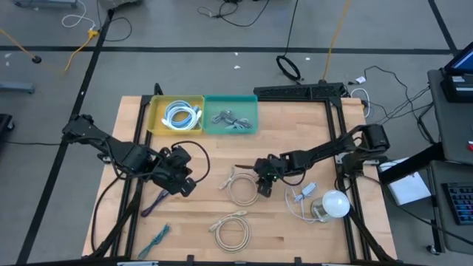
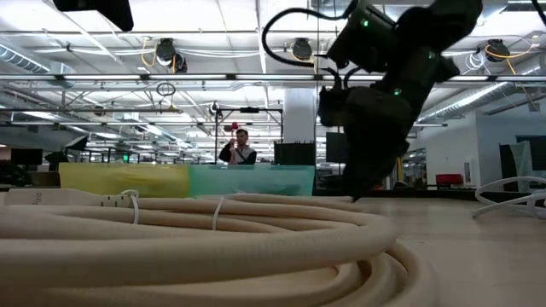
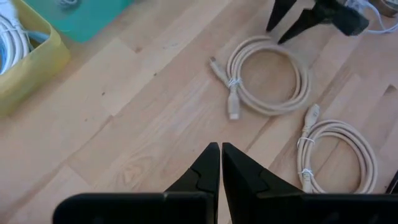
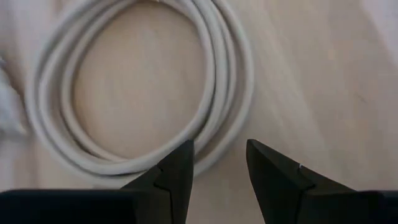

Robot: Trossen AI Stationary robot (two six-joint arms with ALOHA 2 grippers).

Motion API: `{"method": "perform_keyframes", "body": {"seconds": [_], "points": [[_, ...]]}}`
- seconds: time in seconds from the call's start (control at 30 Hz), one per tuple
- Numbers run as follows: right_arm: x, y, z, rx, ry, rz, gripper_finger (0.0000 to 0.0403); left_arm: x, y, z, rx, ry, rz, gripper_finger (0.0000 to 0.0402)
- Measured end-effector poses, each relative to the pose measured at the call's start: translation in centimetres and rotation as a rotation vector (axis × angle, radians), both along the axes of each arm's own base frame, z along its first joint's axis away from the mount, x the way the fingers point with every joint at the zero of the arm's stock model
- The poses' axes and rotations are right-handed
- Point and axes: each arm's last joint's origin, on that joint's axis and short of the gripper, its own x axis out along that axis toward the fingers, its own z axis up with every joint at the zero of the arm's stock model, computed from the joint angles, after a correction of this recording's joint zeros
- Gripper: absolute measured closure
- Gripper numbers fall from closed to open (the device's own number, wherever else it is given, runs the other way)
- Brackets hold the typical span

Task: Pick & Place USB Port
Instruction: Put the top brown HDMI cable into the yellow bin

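**Cream cable under an open pincer**

Cream-coloured, the coiled cable [image 1: 242, 189] lies on the wooden surface [image 1: 295, 229] near its middle. The right pincer [image 1: 264, 186] hangs just above the coil's edge, its fingers [image 4: 176, 171] spread apart with nothing between them. The left pincer [image 1: 185, 185] is closed and empty, well to the left of the coil. A second coil [image 1: 231, 230] lies nearer the front edge. A yellow bin [image 1: 176, 116] and a green bin [image 1: 230, 116] sit side by side at the back.
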Motion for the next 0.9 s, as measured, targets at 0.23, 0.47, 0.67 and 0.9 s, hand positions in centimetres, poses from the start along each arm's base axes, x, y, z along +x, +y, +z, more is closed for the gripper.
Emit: {"method": "perform_keyframes", "body": {"seconds": [0.23,0.47,0.67,0.9], "points": [[0.9,1.0,-2.2,0.161,-0.014,-0.026,0.0279,0.0,0.0,0.0,0.004,0.000,-0.001,0.0382],[1.0,1.0,-2.5,0.165,-0.017,-0.004,0.0388,0.0,0.0,0.0,0.002,-0.002,0.002,0.0382],[0.7,0.7,-1.3,0.177,-0.029,-0.020,0.0376,0.0,0.0,0.0,0.003,-0.002,0.002,0.0382],[1.4,0.1,3.8,0.221,-0.194,0.014,0.0368,0.0,0.1,0.0,0.026,-0.009,0.005,0.0382]]}}
